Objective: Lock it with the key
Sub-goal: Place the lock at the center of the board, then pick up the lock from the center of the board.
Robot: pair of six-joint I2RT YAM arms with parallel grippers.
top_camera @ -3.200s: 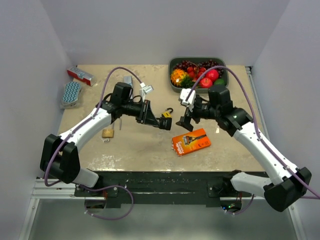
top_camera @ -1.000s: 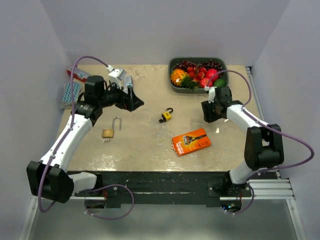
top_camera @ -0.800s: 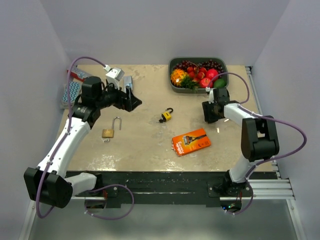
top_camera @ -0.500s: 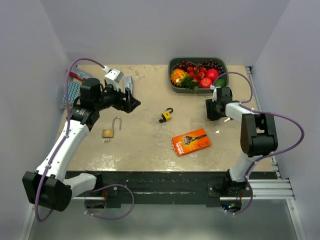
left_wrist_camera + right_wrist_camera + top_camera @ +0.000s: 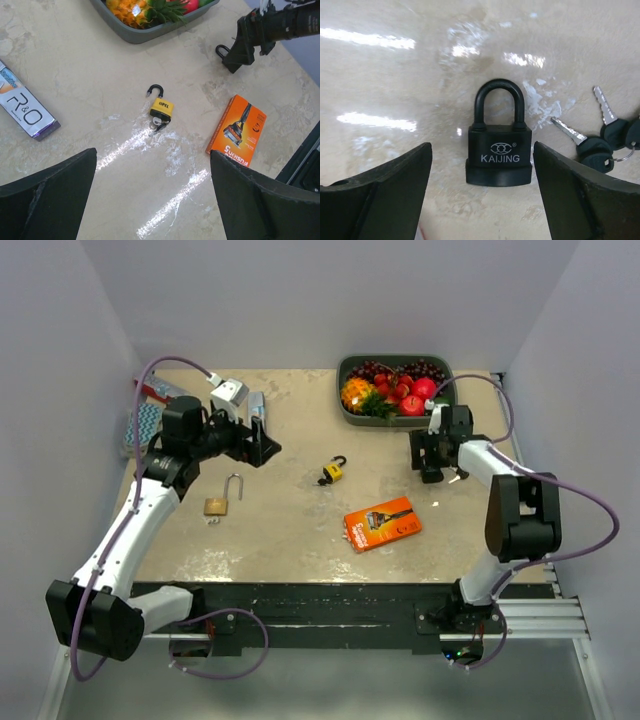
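Padlocks on bench, both sets of fingers empty.
Top view: yellow padlock [image 5: 333, 471] mid-bench, shackle open; left fingers [image 5: 264, 443] spread wide, holding nothing, well left of it; right fingers [image 5: 428, 458] near fruit tray [image 5: 347, 410]. Left wrist: key [image 5: 157, 125] sits in yellow padlock's base. Right wrist: fingers wide apart either side of shut black KAIJING padlock [image 5: 499, 150], not gripping it.

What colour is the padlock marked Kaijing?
The padlock is black all over, clearest in the right wrist view.

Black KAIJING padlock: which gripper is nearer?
Right. The right gripper is directly above the black padlock, jaws open either side of it; the left gripper is far to its left, beyond the yellow padlock.
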